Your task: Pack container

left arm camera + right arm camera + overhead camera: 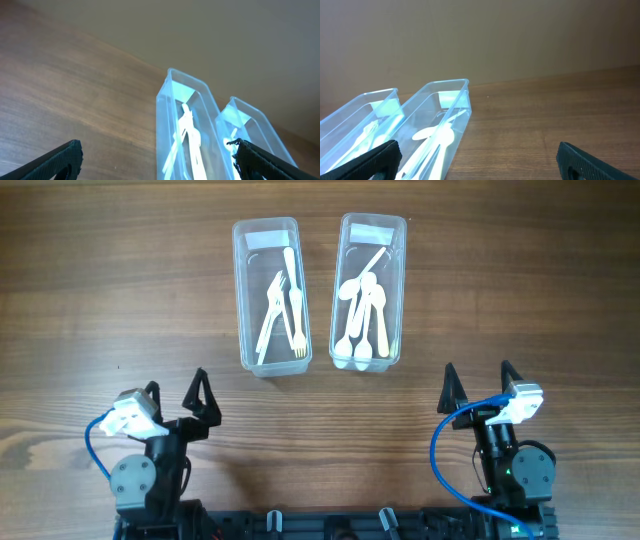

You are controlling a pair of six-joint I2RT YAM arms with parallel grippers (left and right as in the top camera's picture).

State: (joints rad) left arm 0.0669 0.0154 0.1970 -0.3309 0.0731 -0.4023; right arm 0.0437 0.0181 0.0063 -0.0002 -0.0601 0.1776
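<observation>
Wood-grain table (100,330) carried two clear containers side by side at its far edge. The left container (246,300) held white cutlery, a fork (293,300) among it, and the right container (398,290) held white spoons (372,305). No loose piece showed on the table, so the packing looked done or nearly so, and the step in hand seemed to be waiting clear.

To do that well, both arms should be kept low and back. Any further reach should come down from above along a container's long axis, because such light, thin-walled plastic would probably slide at a sideways nudge.

The left end effector (177,388) had its fingers spread and gripped nothing. The left container lay ahead of it and to its right, well apart. The right end effector (479,380) was likewise spread and empty, and the right container lay ahead of it and to its left, also well apart. Neither touched a container.
</observation>
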